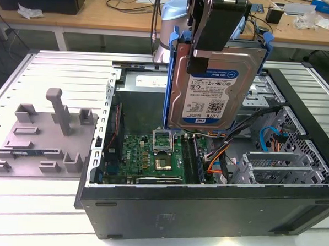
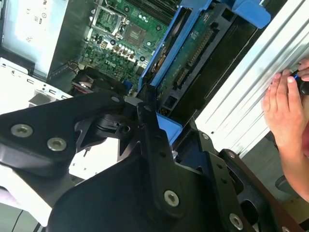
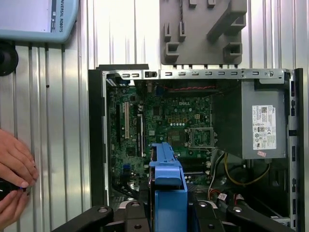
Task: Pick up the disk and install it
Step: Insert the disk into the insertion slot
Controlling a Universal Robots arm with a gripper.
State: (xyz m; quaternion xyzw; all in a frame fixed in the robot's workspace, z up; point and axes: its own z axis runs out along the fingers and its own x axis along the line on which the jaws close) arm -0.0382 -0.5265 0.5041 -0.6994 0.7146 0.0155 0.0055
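The pick-up part of the task is judged to be done, and the carrying part to be in hand: the disk (image 1: 210,95) is held in the air above the open computer case (image 1: 204,205), over the green motherboard (image 1: 151,161), and it is touched by nothing except the tool. The gripper (image 1: 204,53) is closed on the upper end of the disk, with one black finger seen across the labelled face and the blue carrier (image 3: 166,193) squeezed between the jaws. The disk is kept standing on its end, so its long axis runs vertical; the white-and-blue label is turned to the near side of the exterior view, while the circuit-board face (image 2: 193,53) is turned to the far side and is seen in the second wrist view. For the install, it is judged that this upright pose must be matched to a drive bay (image 1: 283,168) at the exterior view's right of the case, and that cables there must be avoided. A person's hand (image 2: 282,101) is rested on the table edge, well apart from the disk.
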